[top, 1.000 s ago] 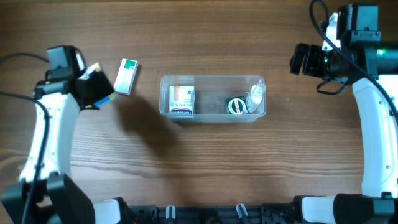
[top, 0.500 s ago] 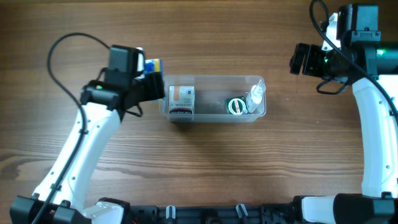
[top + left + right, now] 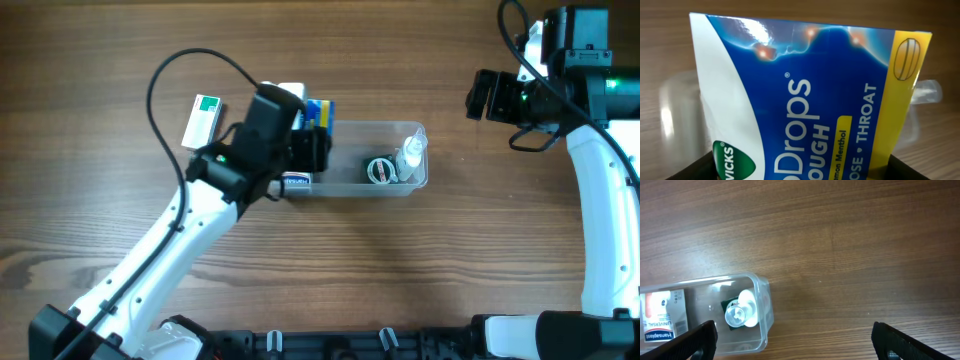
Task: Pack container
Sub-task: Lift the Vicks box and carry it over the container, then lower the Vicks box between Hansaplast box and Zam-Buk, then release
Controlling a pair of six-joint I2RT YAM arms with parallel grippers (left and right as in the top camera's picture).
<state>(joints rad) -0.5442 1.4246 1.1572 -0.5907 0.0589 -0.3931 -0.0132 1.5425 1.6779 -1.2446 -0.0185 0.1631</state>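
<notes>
The clear plastic container (image 3: 412, 183) lies at the table's middle; it also shows in the right wrist view (image 3: 762, 315). In it are a plaster box (image 3: 296, 182), a small green-topped item (image 3: 380, 170) and a small clear bottle (image 3: 410, 154). My left gripper (image 3: 318, 128) is shut on a blue, white and yellow cough-drops pack (image 3: 805, 100) and holds it over the container's left end. The pack fills most of the left wrist view, with the fingertips showing at the bottom corners. My right gripper (image 3: 795, 345) is open and empty, high at the far right.
A white and green small box (image 3: 203, 121) lies on the table to the left of the container, behind my left arm. The wooden table (image 3: 400, 270) runs around the container on all sides.
My left arm has swung right from the table's left side, carrying the cough-drops pack to above the container's left end. The right arm has not moved.
</notes>
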